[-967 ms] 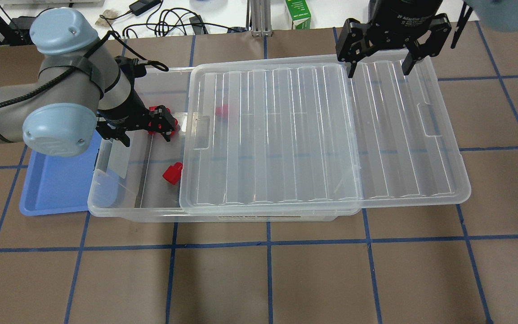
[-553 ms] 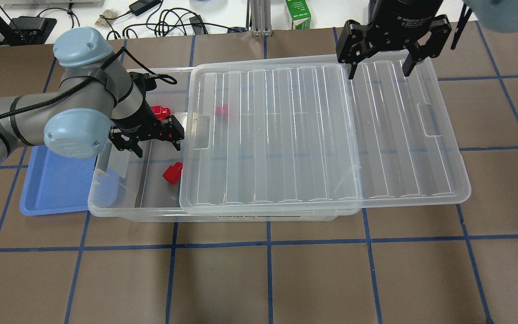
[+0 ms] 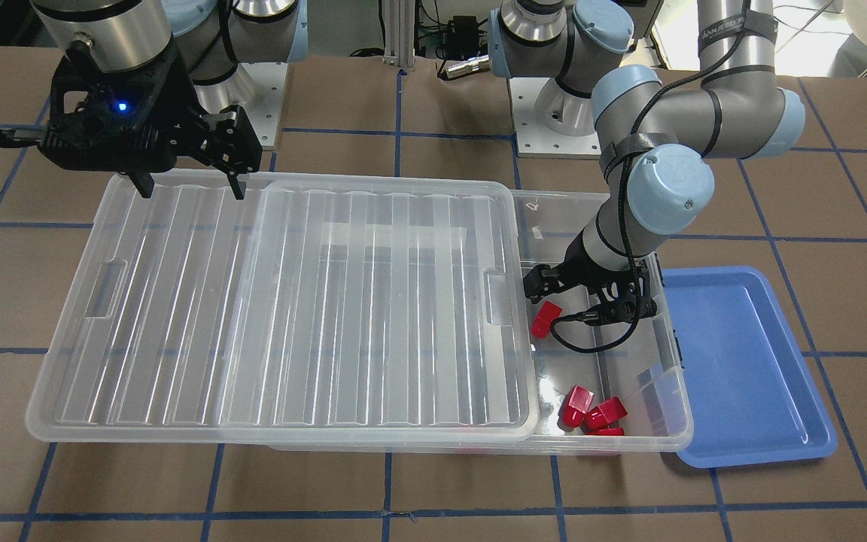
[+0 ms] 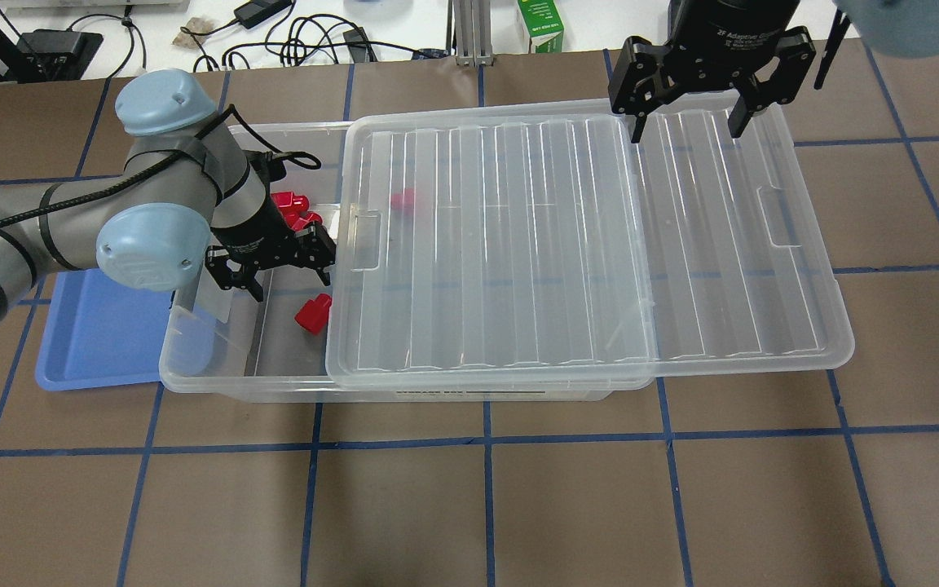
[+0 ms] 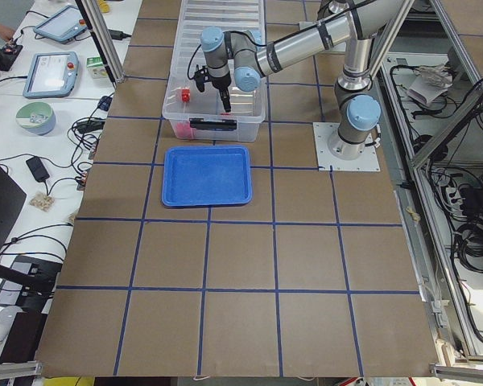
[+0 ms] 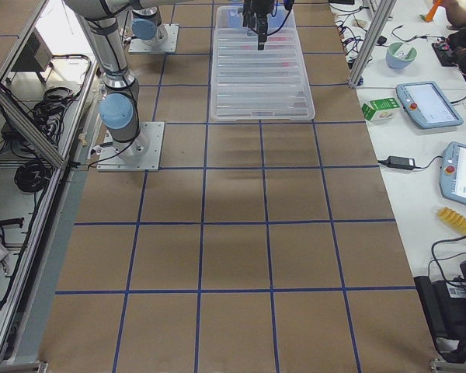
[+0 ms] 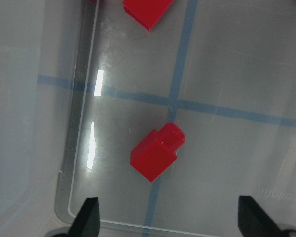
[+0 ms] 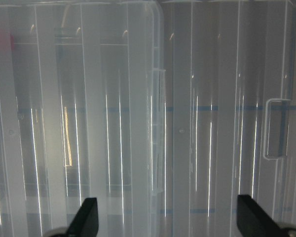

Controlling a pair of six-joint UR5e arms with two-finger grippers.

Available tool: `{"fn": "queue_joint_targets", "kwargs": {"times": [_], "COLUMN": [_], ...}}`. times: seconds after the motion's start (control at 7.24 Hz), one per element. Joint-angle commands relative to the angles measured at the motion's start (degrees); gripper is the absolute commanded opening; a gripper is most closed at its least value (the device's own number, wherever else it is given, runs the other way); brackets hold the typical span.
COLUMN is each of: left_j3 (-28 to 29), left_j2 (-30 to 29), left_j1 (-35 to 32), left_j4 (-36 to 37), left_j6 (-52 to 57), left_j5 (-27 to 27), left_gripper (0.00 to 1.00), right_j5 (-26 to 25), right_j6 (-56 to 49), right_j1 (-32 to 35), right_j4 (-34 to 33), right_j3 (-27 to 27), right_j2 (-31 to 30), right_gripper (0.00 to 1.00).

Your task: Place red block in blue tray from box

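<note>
The clear box (image 4: 192,381) lies across the table, its ribbed lid (image 4: 584,244) slid toward my right so the left end is uncovered. My left gripper (image 4: 290,285) is open and empty inside that end, well above a lone red block (image 4: 312,314), which shows between the fingertips in the left wrist view (image 7: 158,153). Several more red blocks (image 4: 294,204) lie at the box's far side. The blue tray (image 4: 103,334) sits against the box's left end, with nothing in it. My right gripper (image 4: 685,122) is open above the lid's far edge.
The lid's handle edge (image 4: 365,238) stands close to the right of my left gripper. One more red block (image 4: 402,201) shows dimly under the lid. A green carton (image 4: 540,24) and cables (image 4: 306,37) lie beyond the table's far edge.
My left gripper has come down over the lone block, still open. The right arm has not moved.
</note>
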Motion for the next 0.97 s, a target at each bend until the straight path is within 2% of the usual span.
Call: {"fn": "queue_joint_targets", "kwargs": {"times": [0.0,0.55,0.83], "left_j3": [-0.8,-2.7,-3.1], "left_j2": [-1.4,-4.0,-4.3], "left_j1": [1.9,1.6,1.5], "left_j4": [-0.1,2.0,3.0], "left_j6": [4.3,6.3,11.4], "left_j5": [0.0,-0.2,-0.1], "left_gripper": [1.0,1.0,1.0], "right_j5": [0.0,0.2,0.9], "right_j6": [0.0,0.1,-0.6], "right_j1": [0.1,0.0,0.0], "right_j4": [-0.2,0.0,-0.3], "right_j3": [-0.2,-0.3,0.1], "right_j2": [0.1,0.0,0.2], "right_gripper": [1.0,1.0,1.0]}}
